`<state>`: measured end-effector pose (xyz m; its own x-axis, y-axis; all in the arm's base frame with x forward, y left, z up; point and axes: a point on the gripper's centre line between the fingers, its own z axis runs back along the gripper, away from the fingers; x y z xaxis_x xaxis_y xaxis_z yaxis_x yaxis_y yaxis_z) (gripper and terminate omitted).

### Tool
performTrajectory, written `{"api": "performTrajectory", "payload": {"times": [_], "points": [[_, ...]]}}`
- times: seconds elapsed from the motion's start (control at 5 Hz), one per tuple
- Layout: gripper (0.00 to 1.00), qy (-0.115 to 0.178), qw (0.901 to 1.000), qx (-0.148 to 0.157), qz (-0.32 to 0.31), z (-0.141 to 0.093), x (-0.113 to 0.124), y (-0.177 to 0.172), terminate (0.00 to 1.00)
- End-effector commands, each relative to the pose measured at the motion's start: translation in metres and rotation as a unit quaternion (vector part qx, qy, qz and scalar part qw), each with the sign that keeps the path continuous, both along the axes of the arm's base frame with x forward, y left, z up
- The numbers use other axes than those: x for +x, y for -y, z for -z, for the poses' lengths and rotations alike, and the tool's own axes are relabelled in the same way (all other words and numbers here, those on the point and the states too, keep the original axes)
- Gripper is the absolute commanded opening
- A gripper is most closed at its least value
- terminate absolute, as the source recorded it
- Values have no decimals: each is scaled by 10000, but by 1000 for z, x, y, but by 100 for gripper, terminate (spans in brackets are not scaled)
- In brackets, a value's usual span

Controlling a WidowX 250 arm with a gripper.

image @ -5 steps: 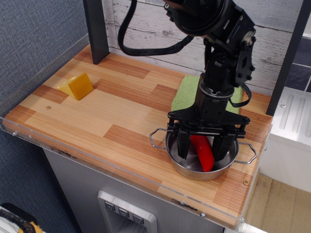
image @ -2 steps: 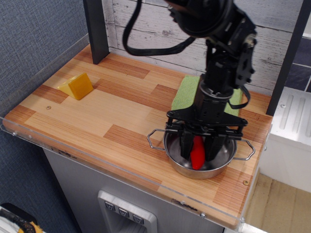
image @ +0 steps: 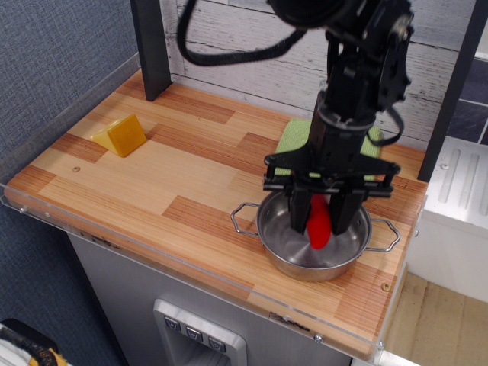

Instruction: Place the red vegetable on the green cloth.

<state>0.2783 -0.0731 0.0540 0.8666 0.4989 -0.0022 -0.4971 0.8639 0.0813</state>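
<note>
The red vegetable (image: 319, 226) is a glossy red pepper, held upright between the fingers of my gripper (image: 320, 219), which is shut on it. It hangs a little above the inside of the steel pot (image: 286, 245). The green cloth (image: 292, 140) lies flat just behind the pot at the back right of the table, mostly hidden by the arm.
A yellow wedge-shaped block (image: 121, 135) sits at the left of the wooden table (image: 152, 183). A dark post (image: 150, 46) stands at the back left. The table's right and front edges are close to the pot.
My gripper closed on the pepper in the pot and has lifted it up off the pot's bottom; the pepper now hangs upright.
</note>
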Motion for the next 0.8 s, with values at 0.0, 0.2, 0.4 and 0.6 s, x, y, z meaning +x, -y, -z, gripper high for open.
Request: {"api": "performTrajectory", "payload": {"times": [0.0,0.2,0.4,0.6], "points": [[0,413,9987,179,-249,-58,6,-14,0],[0,290,9989,-291,221,-55,37,-35,0],[0,416,9959,-169,792,-47,63,-39,0],[0,333,9970,247,658,-37,82,-40,0]]}}
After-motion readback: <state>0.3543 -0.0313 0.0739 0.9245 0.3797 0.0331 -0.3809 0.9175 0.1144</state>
